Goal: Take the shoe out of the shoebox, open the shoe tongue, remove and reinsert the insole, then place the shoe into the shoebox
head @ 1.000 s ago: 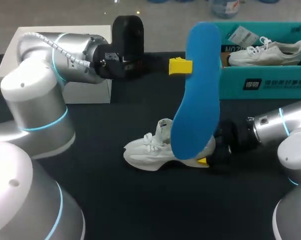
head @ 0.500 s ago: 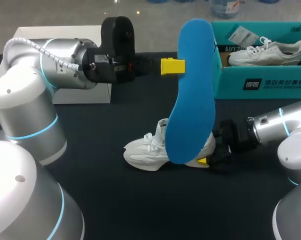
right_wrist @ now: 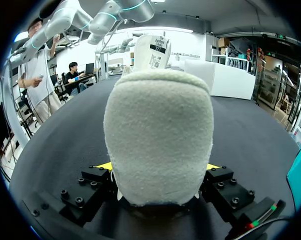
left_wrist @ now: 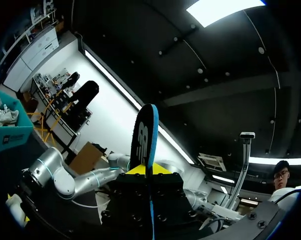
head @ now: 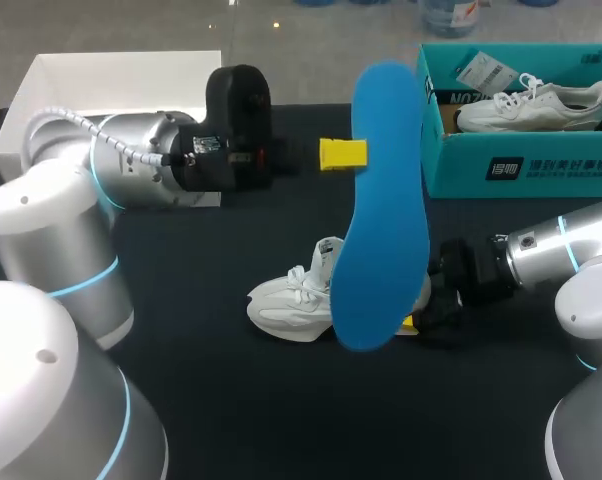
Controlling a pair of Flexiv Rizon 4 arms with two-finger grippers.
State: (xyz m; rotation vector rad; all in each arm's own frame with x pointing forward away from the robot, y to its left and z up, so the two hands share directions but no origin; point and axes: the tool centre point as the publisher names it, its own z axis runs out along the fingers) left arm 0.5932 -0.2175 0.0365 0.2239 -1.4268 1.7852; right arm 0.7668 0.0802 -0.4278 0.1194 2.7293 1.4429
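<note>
Left tool [head: 343, 154]: closed on the blue insole [head: 379, 215], gripping it by one long edge near its upper end. The insole is held clear of the desk [head: 231, 400], roughly upright, with its lower end hanging in front of the shoe from the head camera. In the left wrist view it shows edge-on, rising from between the fingers, with both yellow tips pressed against it.

Right tool [right_wrist: 158, 167]: closed on the heel of the white shoe [head: 293, 298]. In the right wrist view a yellow tip touches each side of the padded heel collar. The right arm enters from the desk's right edge and lies low over the surface.

Shoe: rests sole-down on the desk near its middle, with the toe towards the left edge and the heel towards the right edge. The laces are visible over the forefoot. The tongue stands up in view, left of the insole.

Teal shoebox [head: 526, 168]: stands open at the far right corner of the desk, apart from the gripped shoe. A second white shoe [head: 533, 104] lies inside it.

White box [head: 121, 78]: sits at the far left corner, partly behind the left arm.
</note>
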